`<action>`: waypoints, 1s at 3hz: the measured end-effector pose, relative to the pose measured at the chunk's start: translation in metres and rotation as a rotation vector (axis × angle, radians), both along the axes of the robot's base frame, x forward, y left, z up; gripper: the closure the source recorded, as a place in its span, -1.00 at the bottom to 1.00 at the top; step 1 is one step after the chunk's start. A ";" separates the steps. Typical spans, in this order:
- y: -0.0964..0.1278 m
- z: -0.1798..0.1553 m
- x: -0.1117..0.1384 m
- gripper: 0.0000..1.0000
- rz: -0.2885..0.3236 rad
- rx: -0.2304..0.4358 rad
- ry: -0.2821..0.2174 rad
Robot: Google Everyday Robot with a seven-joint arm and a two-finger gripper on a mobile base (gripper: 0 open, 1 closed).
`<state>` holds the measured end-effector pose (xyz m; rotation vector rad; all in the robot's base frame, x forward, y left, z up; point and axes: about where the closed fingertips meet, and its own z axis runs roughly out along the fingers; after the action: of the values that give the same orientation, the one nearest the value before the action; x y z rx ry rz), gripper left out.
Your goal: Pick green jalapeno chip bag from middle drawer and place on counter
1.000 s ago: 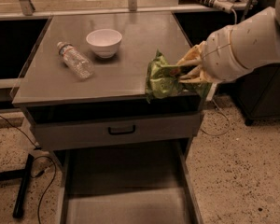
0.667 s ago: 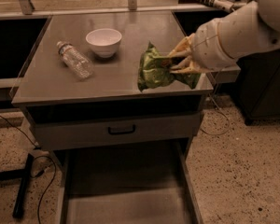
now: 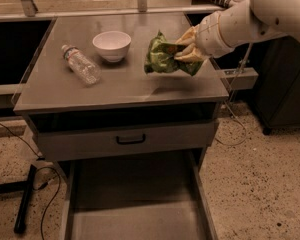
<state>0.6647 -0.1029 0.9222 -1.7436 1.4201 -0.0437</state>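
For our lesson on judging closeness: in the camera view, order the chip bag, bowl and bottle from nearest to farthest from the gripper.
1. The chip bag, held in the gripper above the right side of the counter.
2. The bowl, left of the gripper, toward the counter's back.
3. The bottle, lying farther left.

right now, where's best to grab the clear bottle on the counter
Probably the clear bottle at mid-body, from above, pinching across its width: it lies on its side. The gripper holds the green jalapeno chip bag over the counter.
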 end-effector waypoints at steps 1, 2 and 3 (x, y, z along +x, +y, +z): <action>-0.005 -0.015 0.027 1.00 -0.044 0.079 0.047; 0.004 -0.035 0.040 1.00 -0.089 0.167 0.141; 0.026 -0.049 0.042 0.64 -0.064 0.224 0.227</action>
<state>0.7067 -0.0767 0.8730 -1.5551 1.5782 0.2765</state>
